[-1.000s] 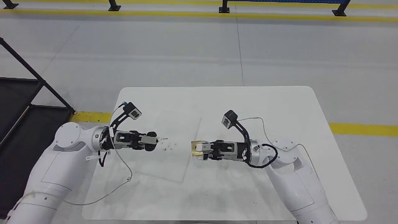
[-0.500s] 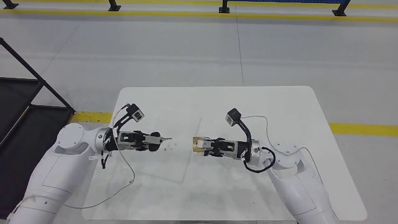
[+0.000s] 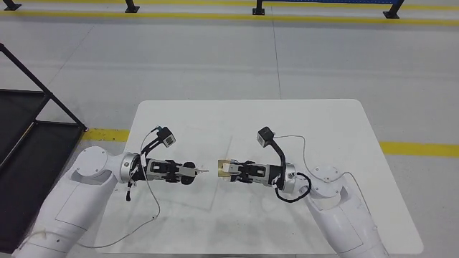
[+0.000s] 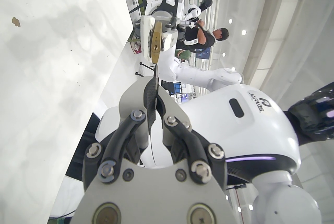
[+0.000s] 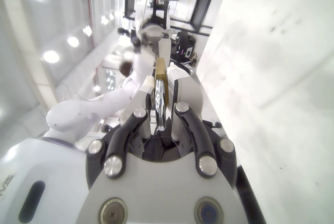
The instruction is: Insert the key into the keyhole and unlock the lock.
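1. The left gripper is pinched shut on the key, with the blade sticking out past the fingertips.
2. The key's tip is just beside the lock.
3. The right gripper is clamped on the lock, brass end toward the key.
4. Both arms are level over the table, facing each other.
5. A second ago the gap between key and lock was wider; the left gripper has moved in.

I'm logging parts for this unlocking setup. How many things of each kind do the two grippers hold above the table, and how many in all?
Key: 1, in the left gripper
Lock: 1, in the right gripper
Total: 2
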Controlling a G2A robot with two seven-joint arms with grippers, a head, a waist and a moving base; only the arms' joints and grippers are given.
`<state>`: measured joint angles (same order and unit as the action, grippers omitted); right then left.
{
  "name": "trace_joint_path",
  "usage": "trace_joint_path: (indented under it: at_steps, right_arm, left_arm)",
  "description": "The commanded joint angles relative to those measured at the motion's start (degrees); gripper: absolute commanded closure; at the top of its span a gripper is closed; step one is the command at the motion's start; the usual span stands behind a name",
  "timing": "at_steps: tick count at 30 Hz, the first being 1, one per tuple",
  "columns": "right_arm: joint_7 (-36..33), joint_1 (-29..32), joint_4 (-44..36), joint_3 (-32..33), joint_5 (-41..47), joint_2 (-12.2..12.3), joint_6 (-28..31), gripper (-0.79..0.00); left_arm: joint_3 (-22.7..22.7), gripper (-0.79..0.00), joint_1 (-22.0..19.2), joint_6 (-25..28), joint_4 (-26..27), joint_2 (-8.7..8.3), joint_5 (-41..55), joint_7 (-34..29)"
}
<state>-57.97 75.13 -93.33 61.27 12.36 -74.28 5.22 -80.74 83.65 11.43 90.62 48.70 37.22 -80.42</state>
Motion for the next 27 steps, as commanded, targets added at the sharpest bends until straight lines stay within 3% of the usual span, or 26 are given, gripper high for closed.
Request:
trace_joint_path:
  at_steps: [1, 27]
  right_arm:
    - [0.35, 0.06, -0.11, -0.24, 0.09, 0.05, -0.03, 0.0]
    - [2.71, -0.35, 0.09, -1.92, 1.75, 0.91, 0.54, 0.0]
  left_arm:
    - [0.29, 0.0, -0.01, 0.44, -0.04, 0.09, 0.06, 0.39]
    - [1.93, 0.0, -0.9, 1.3, -0.49, 0.68, 0.45, 1.32]
